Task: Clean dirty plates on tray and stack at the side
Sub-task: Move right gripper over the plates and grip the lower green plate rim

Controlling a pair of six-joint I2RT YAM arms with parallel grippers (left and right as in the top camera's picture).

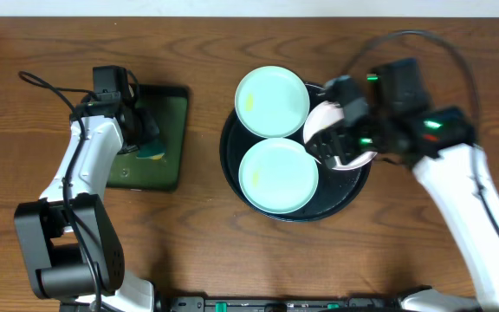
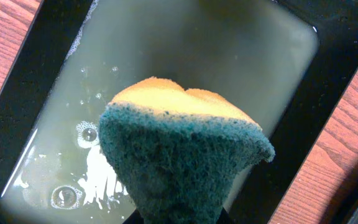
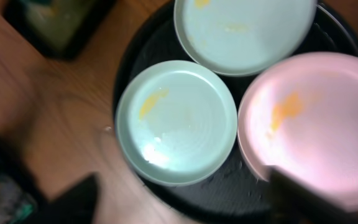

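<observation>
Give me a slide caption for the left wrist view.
Folded green-and-yellow sponge poised over the rectangular black tray of cloudy, bubbly water.

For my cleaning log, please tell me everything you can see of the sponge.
The sponge has two layers: a yellow-orange foam body and a dark green scouring face, turned to the wrist camera. It is bent, narrowing toward the left gripper that holds it. It hangs over cloudy, bubbly liquid in the rectangular black tray; whether they touch is unclear.
</observation>
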